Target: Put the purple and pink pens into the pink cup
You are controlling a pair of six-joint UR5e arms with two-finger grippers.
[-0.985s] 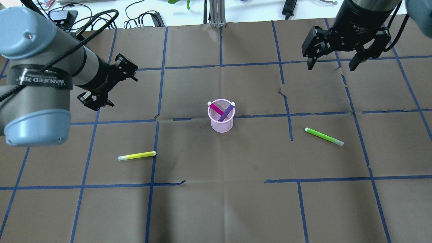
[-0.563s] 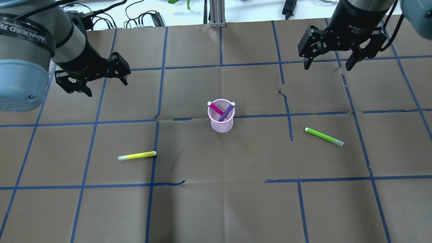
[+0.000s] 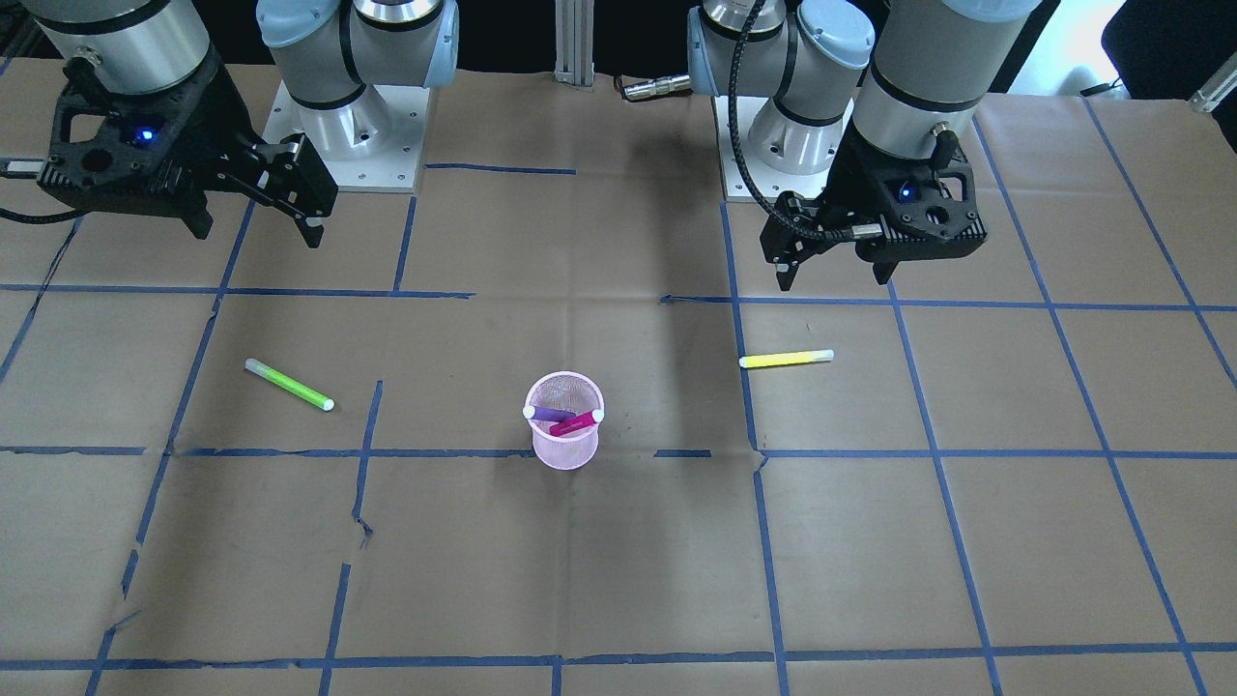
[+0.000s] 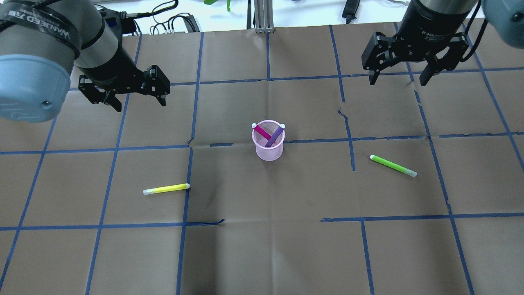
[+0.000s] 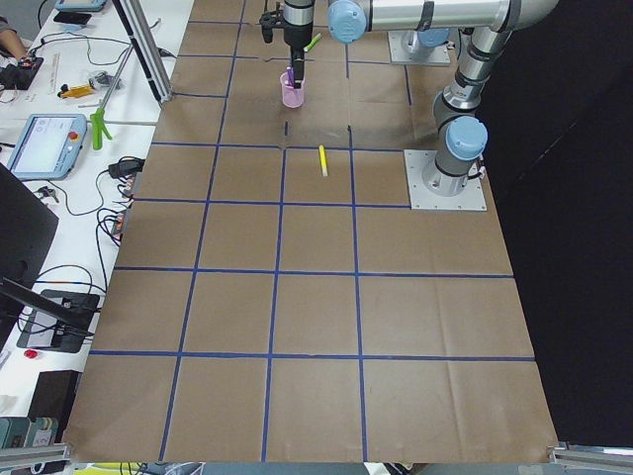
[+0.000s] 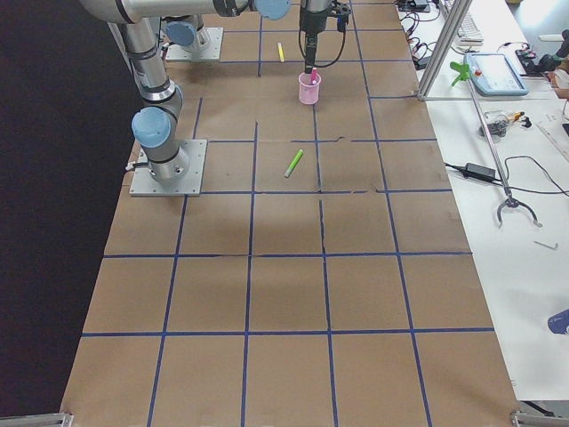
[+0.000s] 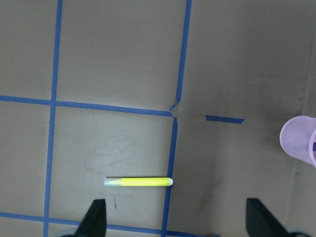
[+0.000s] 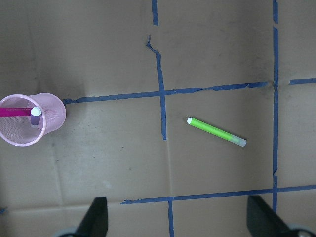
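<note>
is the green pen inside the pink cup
No, the green pen lies flat on the table, well apart from the pink cup.

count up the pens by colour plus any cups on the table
pink pen: 1, in the cup
purple pen: 1, in the cup
yellow pen: 1, on the table
green pen: 1, on the table
pink cup: 1
total: 5 (4 pens, 1 cup)
</note>
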